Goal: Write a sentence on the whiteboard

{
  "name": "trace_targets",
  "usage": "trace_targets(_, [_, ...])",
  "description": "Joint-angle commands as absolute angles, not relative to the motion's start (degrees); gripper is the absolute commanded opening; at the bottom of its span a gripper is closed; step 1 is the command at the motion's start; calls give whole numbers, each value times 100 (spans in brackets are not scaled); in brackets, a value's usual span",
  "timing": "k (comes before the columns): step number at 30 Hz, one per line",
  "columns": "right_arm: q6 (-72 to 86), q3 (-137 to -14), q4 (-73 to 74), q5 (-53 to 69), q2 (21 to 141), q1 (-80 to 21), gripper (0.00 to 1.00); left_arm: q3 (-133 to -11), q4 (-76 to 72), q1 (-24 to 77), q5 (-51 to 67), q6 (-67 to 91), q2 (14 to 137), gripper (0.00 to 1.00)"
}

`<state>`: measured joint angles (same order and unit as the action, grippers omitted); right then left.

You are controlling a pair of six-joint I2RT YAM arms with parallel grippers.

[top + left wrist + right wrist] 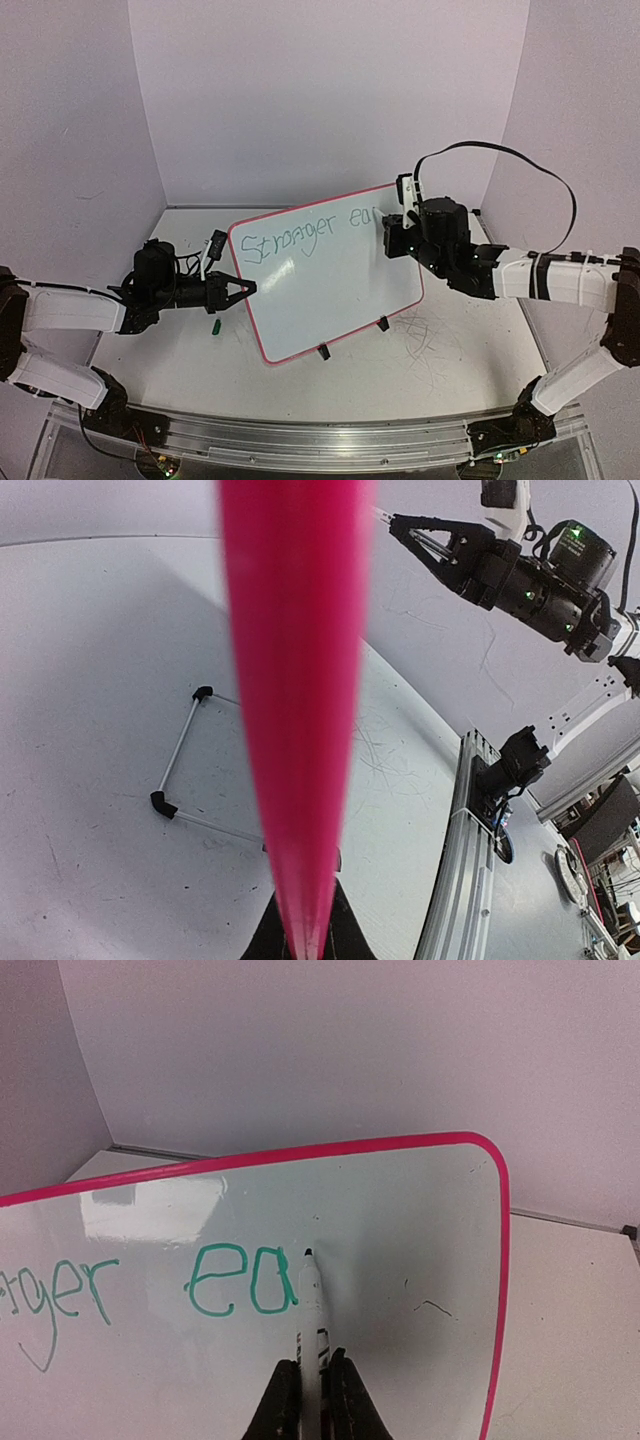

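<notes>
The whiteboard (340,290) sat tilted on the desk (460,350), its two black clip feet (323,352) along the near edge, and the left claw (243,288) was clamped on its left rim. The right claw (310,1400) gripped a marker (312,1305), tip touching the board just right of the sentence (310,238) (green, reading "Stronger ea").
</notes>
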<state>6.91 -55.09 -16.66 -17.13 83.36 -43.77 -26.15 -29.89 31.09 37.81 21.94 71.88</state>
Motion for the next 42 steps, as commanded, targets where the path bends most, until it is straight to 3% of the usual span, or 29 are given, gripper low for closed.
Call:
trace_targets(1, [714, -5761, -1828, -1859, 8449, -4313, 0, -2681, -2936, 3081, 3587, 1782, 7036, 0])
trace_targets(42, [913, -5352, -1533, -1328, 8351, -4329, 0, -2759, -2935, 3084, 3620, 1775, 7109, 0])
